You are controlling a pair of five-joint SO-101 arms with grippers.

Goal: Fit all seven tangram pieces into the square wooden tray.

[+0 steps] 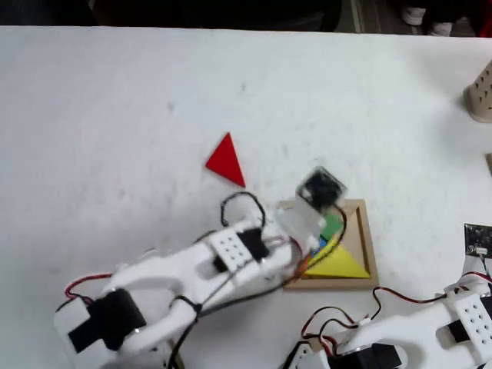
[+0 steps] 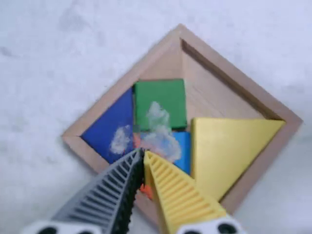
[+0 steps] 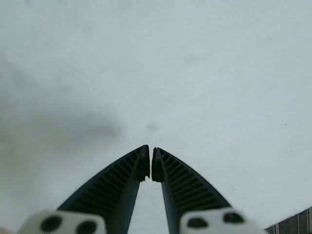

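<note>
While the red triangle (image 1: 225,161) lies flat on the white table (image 1: 115,115), well apart from the wooden tray (image 1: 370,240), the left gripper (image 1: 310,240) hangs right over that tray, beside the yellow triangle (image 1: 339,264) and green square (image 1: 332,225) already seated in it.

Over to the left wrist view: fingers drawn together, tips down inside the tray next to the blue triangle (image 2: 109,129). A sliver of orange (image 2: 145,190) peeks between them, but whether it's pinched I can't tell.

Right wrist view now: the right gripper (image 3: 150,158) is closed as well, gripping nothing, over bare table.

That red triangle looks thin, stiff and light, probably slick-faced, and lying flat it offers only its edges. My call: come straight down, pinch edge to edge across its middle and lift gently, or it'll skate away.
</note>
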